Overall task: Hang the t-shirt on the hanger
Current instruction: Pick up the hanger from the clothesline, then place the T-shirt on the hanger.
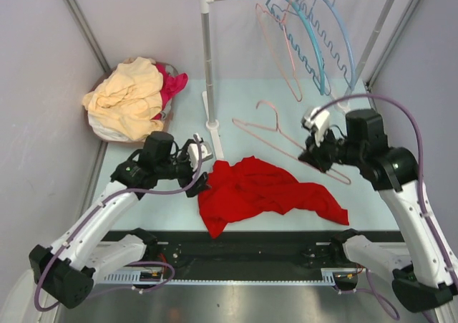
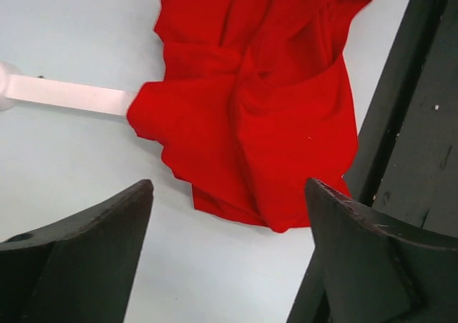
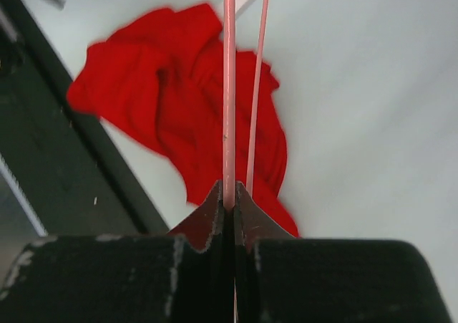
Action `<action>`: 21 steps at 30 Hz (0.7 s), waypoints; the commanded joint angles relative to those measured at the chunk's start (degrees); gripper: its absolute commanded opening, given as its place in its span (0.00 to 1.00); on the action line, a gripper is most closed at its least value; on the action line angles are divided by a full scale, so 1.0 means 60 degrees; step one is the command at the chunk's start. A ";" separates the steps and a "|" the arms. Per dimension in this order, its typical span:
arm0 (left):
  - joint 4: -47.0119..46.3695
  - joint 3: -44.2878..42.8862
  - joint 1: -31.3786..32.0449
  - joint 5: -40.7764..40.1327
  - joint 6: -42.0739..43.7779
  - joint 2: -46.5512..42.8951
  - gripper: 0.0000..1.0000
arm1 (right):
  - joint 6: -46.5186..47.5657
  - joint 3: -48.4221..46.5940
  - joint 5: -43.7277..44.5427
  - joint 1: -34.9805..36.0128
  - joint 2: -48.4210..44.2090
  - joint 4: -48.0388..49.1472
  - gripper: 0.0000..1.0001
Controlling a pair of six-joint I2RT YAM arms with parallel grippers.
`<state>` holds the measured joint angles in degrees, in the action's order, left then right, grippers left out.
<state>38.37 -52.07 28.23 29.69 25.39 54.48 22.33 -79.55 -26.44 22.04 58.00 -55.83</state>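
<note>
The red t-shirt [image 1: 265,190] lies crumpled on the table between the two arms; it also shows in the left wrist view [image 2: 265,101] and the right wrist view [image 3: 179,101]. A salmon-pink hanger [image 1: 286,137] stretches over the table behind the shirt, hook toward the rack. My right gripper [image 1: 315,158] is shut on the hanger's thin wire [image 3: 229,87], jaws pinched tight [image 3: 229,194]. My left gripper [image 1: 207,169] hovers at the shirt's left edge, open wide [image 2: 229,215], with only cloth and bare table showing between its fingers [image 2: 86,251].
A white rack pole [image 1: 207,65] rises behind the shirt, its flat foot [image 2: 64,94] touching the cloth. Blue hangers [image 1: 322,44] and a pink one [image 1: 275,36] hang on the rail. A basket with yellow [image 1: 129,97] and magenta [image 1: 170,85] garments sits back left. A black strip [image 1: 250,244] borders the front.
</note>
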 commanded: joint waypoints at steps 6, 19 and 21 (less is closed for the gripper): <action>-0.2014 0.0081 0.1050 0.0823 0.1291 0.2123 0.76 | 0.2825 0.1713 -0.0282 0.0017 -0.2338 -0.4229 0.00; -0.3450 0.0359 0.2399 -0.0012 0.2111 0.3766 0.72 | 0.3778 0.2843 -0.0955 0.0032 -0.2547 -0.5167 0.00; -0.3451 0.0344 0.2458 -0.0100 0.2272 0.3898 0.68 | 0.3837 0.2974 -0.0999 0.0032 -0.2503 -0.5138 0.00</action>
<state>21.54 -50.02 42.28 29.98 35.83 76.55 43.07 -62.57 -29.85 22.04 42.94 -78.08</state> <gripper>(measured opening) 0.708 0.039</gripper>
